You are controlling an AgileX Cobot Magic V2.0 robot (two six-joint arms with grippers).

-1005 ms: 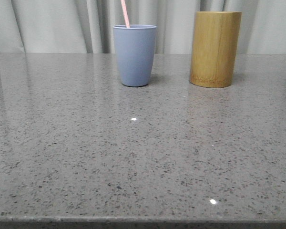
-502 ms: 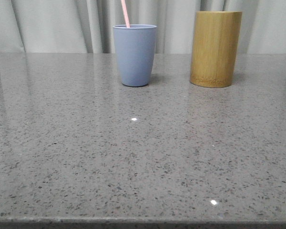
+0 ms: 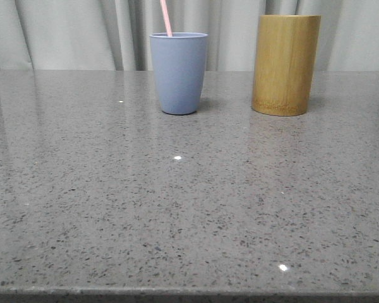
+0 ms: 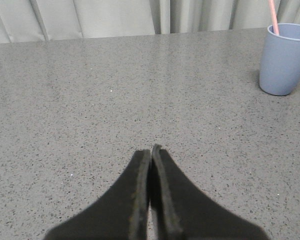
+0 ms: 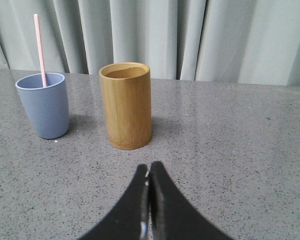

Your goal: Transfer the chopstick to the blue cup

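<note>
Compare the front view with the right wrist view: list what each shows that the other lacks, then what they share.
Front view alone: the near table edge and the wide bare stretch ahead of the cups.

Right wrist view alone: the right end effector, shut and empty, the open mouth of the bamboo cylinder, and the chopstick's top end.

Both: the chopstick standing in the blue cup, the bamboo cylinder beside it, the grey speckled table and the curtain behind.

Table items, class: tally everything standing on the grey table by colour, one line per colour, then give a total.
Blue: 1, the blue cup
Pink: 1, the chopstick standing in that cup
Yellow-brown: 1, the bamboo cylinder
Total: 3
</note>
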